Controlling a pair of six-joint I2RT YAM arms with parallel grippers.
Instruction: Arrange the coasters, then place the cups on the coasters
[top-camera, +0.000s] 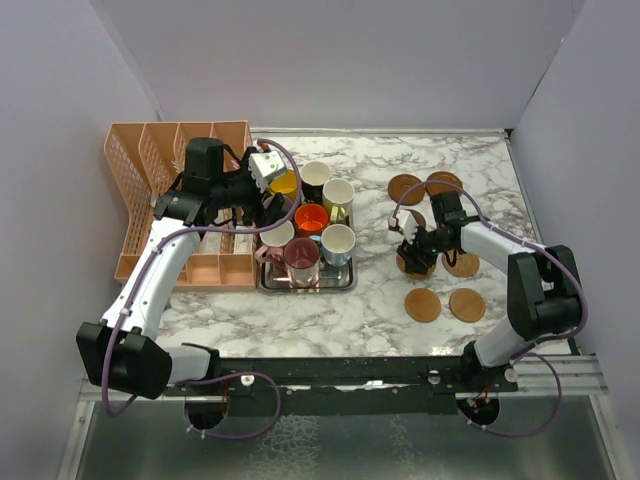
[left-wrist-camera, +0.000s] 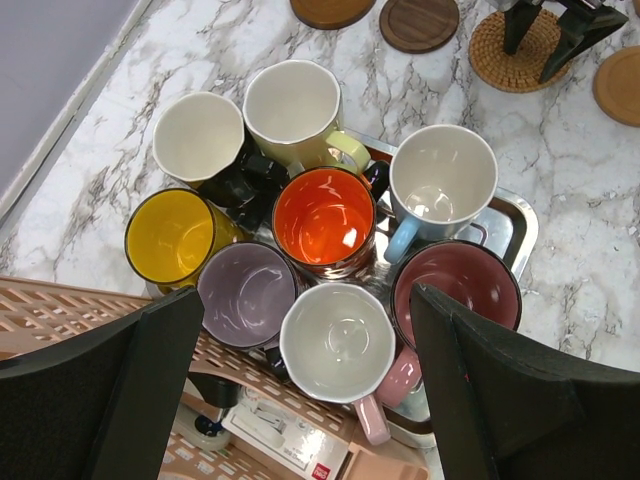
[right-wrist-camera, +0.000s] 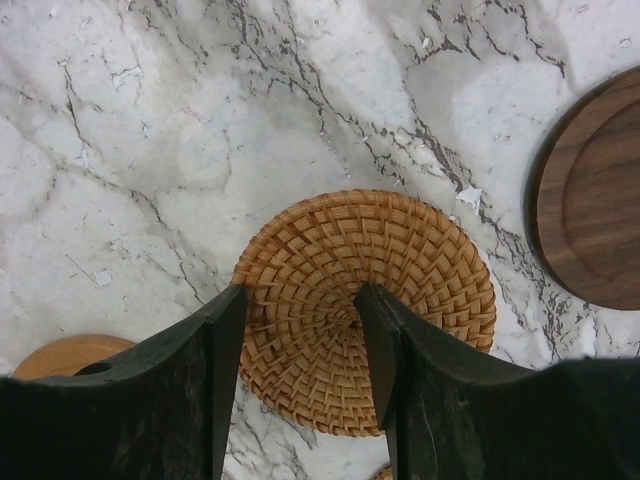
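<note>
Eight cups stand crowded on a steel tray (left-wrist-camera: 522, 228) just left of the middle of the counter (top-camera: 350, 320), none of them on a coaster. From above, the orange cup (top-camera: 310, 218) is at the centre of the group. Round it stand the yellow cup (top-camera: 284, 184) at 11 o'clock, black cup (top-camera: 315, 175) at 12, cream cup (top-camera: 338, 195) at 2, blue cup (top-camera: 338, 240) at 4, maroon cup (top-camera: 302, 255) at 6 and pink-white cup (top-camera: 275, 235) at 8. The purple cup (left-wrist-camera: 247, 293) shows clearly only in the left wrist view, between yellow and pink-white. The left claw (left-wrist-camera: 305, 293) hangs above the tray's 9 o'clock side, jaws spread wide and holding nothing. A peach rack (top-camera: 150, 170) sits at the tray's 9 o'clock. The coasters lie loose on the counter at the tray's 3 o'clock. The right claw (right-wrist-camera: 300, 300) is down over a woven coaster (right-wrist-camera: 400, 260), jaws partly apart, one tip above its top face and the other at its rim. Whether they touch it I cannot tell. From that coaster, a dark coaster (top-camera: 405, 188) lies at 12, a tan coaster (top-camera: 461, 265) just beside at 3, and a third coaster (top-camera: 423, 305) at 6.
</note>
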